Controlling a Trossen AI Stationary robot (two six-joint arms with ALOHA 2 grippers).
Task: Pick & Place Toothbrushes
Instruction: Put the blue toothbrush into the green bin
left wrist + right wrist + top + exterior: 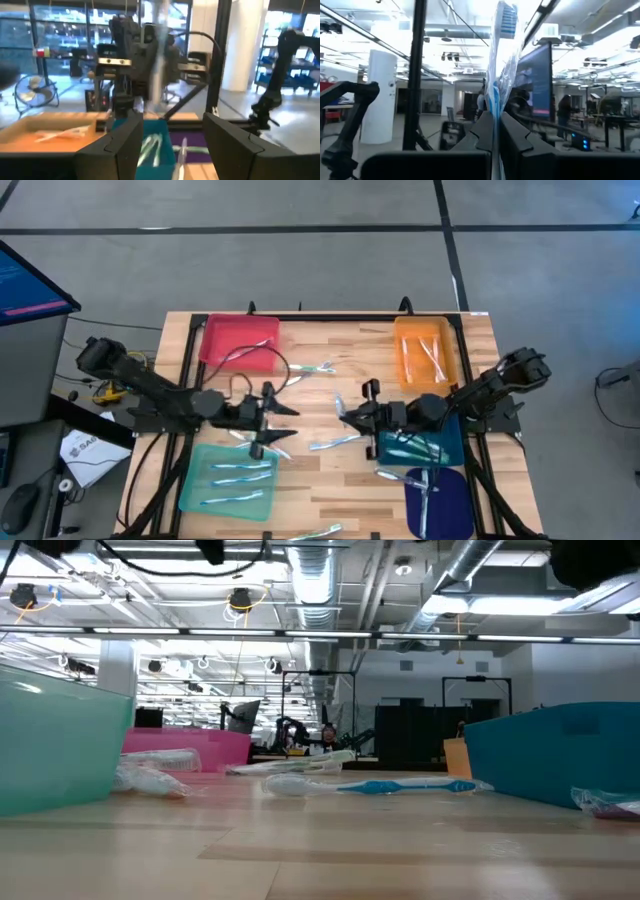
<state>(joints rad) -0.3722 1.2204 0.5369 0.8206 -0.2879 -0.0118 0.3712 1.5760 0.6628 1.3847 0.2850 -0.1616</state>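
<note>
My right gripper [346,416] hovers over the table's middle, shut on a toothbrush in a clear wrapper [501,60]. The toothbrush's blue-bristled head [508,20] points up. My left gripper [284,426] faces it from the left, open and with nothing in it, its fingers [122,145] half apart. The held toothbrush shows blurred in the left wrist view [158,65]. Loose toothbrushes lie flat on the wood [334,443], [315,367], [405,785]. More lie in the light teal tray [228,480], the dark teal tray [425,442] and the orange tray [428,352]. My right gripper pinches the wrapped toothbrush's handle [495,107] between its two fingers. The fingers reach roughly level toward the table's left and lie across the toothbrush. It stands upright, head above the fingers, lifted clear of the table.
A red tray [240,340] sits at the far left and a blue tray [440,498] at the near right. Black cables [262,360] loop over the red tray's near side. A toothbrush [316,530] lies at the near edge.
</note>
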